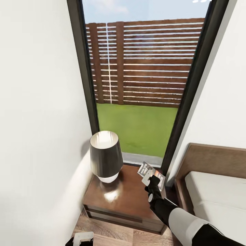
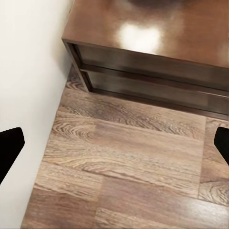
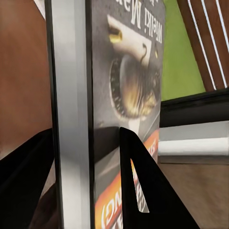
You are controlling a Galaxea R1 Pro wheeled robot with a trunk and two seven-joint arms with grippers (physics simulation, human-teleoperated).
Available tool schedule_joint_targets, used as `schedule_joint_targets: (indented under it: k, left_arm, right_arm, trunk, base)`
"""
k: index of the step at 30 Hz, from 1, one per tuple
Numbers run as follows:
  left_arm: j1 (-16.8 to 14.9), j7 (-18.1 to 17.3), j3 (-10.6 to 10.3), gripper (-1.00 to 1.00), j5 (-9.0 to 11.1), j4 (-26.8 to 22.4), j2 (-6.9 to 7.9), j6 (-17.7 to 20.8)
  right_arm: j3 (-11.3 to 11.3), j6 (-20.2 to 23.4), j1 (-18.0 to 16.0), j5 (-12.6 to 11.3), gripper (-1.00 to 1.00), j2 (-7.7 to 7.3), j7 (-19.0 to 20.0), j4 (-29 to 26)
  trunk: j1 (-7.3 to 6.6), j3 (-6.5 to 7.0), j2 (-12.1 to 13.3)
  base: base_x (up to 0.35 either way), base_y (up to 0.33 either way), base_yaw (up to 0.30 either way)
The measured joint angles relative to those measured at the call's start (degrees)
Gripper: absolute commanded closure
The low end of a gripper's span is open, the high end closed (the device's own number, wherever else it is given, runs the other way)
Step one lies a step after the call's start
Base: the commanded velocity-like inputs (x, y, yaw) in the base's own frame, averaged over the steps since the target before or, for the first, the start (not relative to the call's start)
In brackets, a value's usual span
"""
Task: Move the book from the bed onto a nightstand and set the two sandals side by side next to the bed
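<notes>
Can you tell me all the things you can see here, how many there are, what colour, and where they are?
book: one, dark cover with an orange band, held above the nightstand's back right corner
nightstand: one, glossy dark brown, in the corner below the window
lamp: one, dark shade on a white base, on the nightstand's left side
bed: one, light-grey mattress with a brown headboard, right of the nightstand
window: one, dark frame, showing a brown slatted fence and green lawn
floor: brown wood planks, in front of the nightstand
right gripper: one, black, closed on the book
left gripper: one, black fingers spread wide, above the floor
</notes>
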Motion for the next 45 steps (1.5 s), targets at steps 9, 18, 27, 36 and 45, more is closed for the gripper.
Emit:
schedule_joint_targets:
  k: [9,18,27,36,45]
  left_arm:
    - [-0.02,0.0,0.0,-1.0,0.0,0.0,0.0,-0.01]
    - [0.0,0.0,0.0,-1.0,0.08,0.0,0.0,-0.02]
    - [-0.02,0.0,-0.05,-1.0,0.06,-0.01,0.0,-0.04]
    - [-0.02,0.0,-0.08,-1.0,0.06,0.0,0.0,0.01]
    - [-0.03,0.0,-0.09,-1.0,0.09,0.0,0.0,0.01]
  right_arm:
    - [0.06,-0.63,0.0,0.02,1.0,0.0,0.15,0.04]
    - [0.03,-0.62,0.0,0.17,1.0,0.15,6.21,0.46]
    - [0.68,3.0,0.0,1.6,1.0,0.18,6.86,0.97]
    - [3.25,14.67,-0.01,11.22,1.0,0.44,7.75,0.93]
    - [4.5,15.42,-0.06,13.06,1.0,0.53,11.01,0.54]
  trunk:
    - [1.98,-1.62,-3.61]
    - [3.96,-3.24,-7.22]
    - [5.93,-4.85,-10.84]
    - [7.91,-6.47,-14.45]
    - [9.89,-8.09,-18.06]
  base:
    - [0.0,0.0,0.0]
    - [0.0,0.0,0.0]
    - [0.0,0.0,0.0]
    - [0.0,0.0,0.0]
    - [0.0,0.0,0.0]
